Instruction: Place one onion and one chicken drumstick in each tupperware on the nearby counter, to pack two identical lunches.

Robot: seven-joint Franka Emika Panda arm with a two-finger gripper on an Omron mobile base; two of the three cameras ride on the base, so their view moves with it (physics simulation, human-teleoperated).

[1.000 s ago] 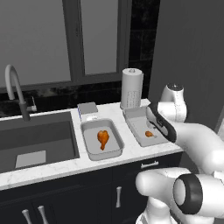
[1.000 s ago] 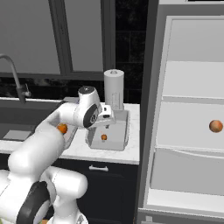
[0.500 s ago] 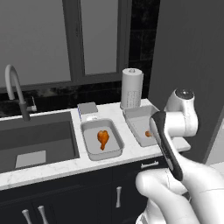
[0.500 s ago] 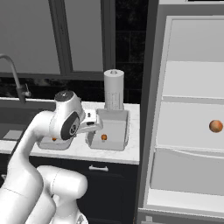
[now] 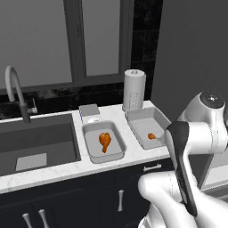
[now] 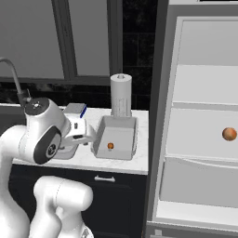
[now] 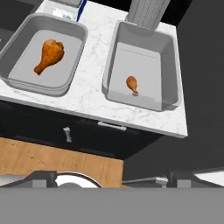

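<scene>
Two grey rectangular plastic tupperwares point(image 7: 43, 54) point(image 7: 144, 65) sit on the white marbled counter point(image 7: 94, 94), each holding a browned chicken drumstick point(image 7: 49, 54) point(image 7: 131, 83). A round orange-brown onion point(image 6: 229, 134) rests on a white fridge shelf point(image 6: 204, 153), where it might roll if nudged. The arm is folded back, claw point(image 7: 107, 178) wide open and empty.

Two grey tupperwares point(image 5: 103, 143) point(image 5: 147, 127) on white counter point(image 5: 67, 168), drumstick point(image 5: 105, 140) point(image 5: 152, 136) in each, paper towel roll point(image 5: 134, 89) behind, sink point(image 5: 35, 144) left
</scene>
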